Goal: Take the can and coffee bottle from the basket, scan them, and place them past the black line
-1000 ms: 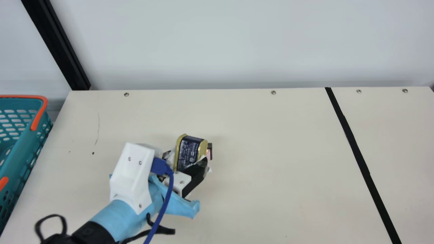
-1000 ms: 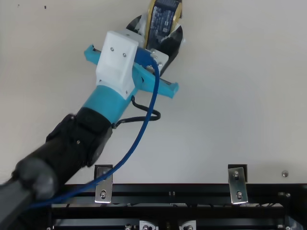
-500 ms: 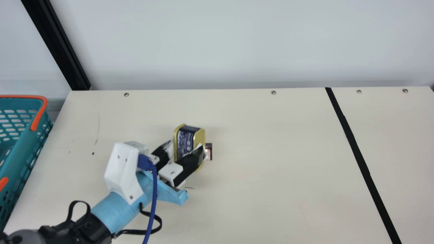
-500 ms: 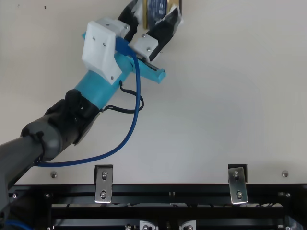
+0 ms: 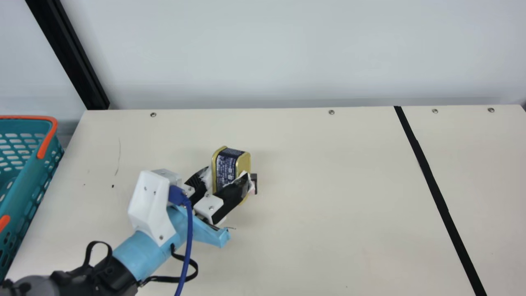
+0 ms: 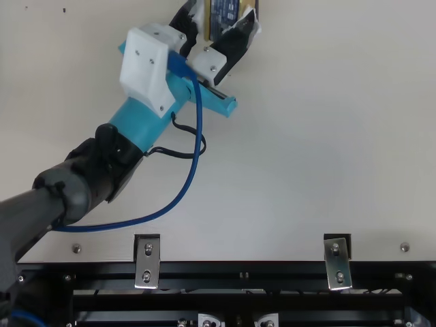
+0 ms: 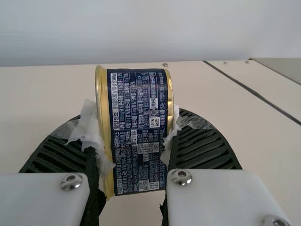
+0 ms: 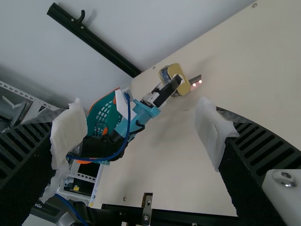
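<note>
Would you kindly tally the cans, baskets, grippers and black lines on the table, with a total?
Can: 1
Basket: 1
Grippers: 2 (left gripper, right gripper)
Black line: 1
Total: 5

So there's a cream flat-topped bench [image 5: 312, 226] with a plain pale grey wall [image 5: 287, 49] behind it. Thick black metal post [image 5: 68, 53] by the far left corner in the main view, with a small black hook [image 8: 81, 18] on it. Small round silver screws [image 5: 331, 112] dot the far edge, plus a thin curved grey scratch [image 5: 118, 158] on the top. Top view's got two silver metal brackets [image 6: 147, 262] over a long black metal rail [image 6: 238, 270]. Right wrist view shows a perforated white metal frame [image 8: 19, 90] beyond the bench.
</note>
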